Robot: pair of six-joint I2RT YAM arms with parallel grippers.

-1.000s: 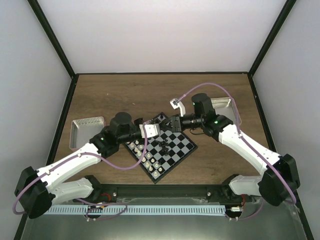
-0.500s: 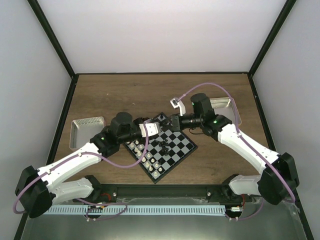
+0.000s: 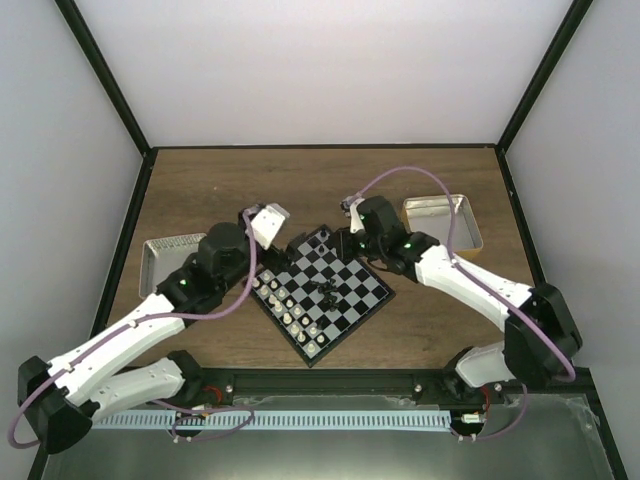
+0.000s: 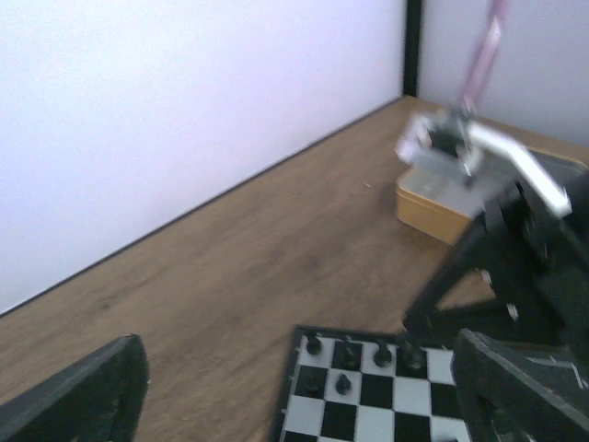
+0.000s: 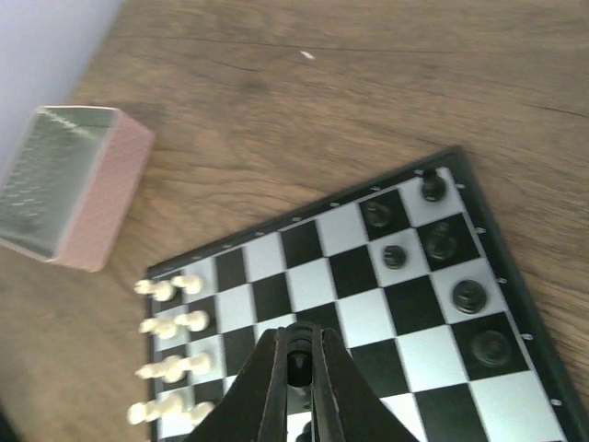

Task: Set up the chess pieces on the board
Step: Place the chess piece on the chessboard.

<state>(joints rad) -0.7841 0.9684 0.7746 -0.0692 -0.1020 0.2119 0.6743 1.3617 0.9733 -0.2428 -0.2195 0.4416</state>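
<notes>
The board (image 3: 345, 290) lies at an angle between my arms. White chess pieces (image 3: 288, 305) stand in two rows along its left edge, and black chess pieces (image 3: 328, 290) are on the middle and far squares. In the right wrist view my right gripper (image 5: 297, 366) is shut on a black chess piece (image 5: 296, 361), held above the board (image 5: 368, 304). White pieces (image 5: 170, 322) are to its left, black ones (image 5: 433, 244) to its right. My left gripper (image 4: 299, 354) hangs wide open and holds nothing. It is raised over the board's left corner (image 4: 317, 405), near several black pieces (image 4: 345, 354).
A metal tray with a pink rim (image 3: 165, 262) sits left of the board and shows again in the right wrist view (image 5: 74, 189). A tan-rimmed tray (image 3: 442, 222) sits at the right rear. Black frame posts and white walls enclose the wooden table (image 3: 250, 185).
My left gripper has opened wide, lifted and swung back off the board toward the left. My right gripper has shut on a black piece and shifted left over the board's far corner.
</notes>
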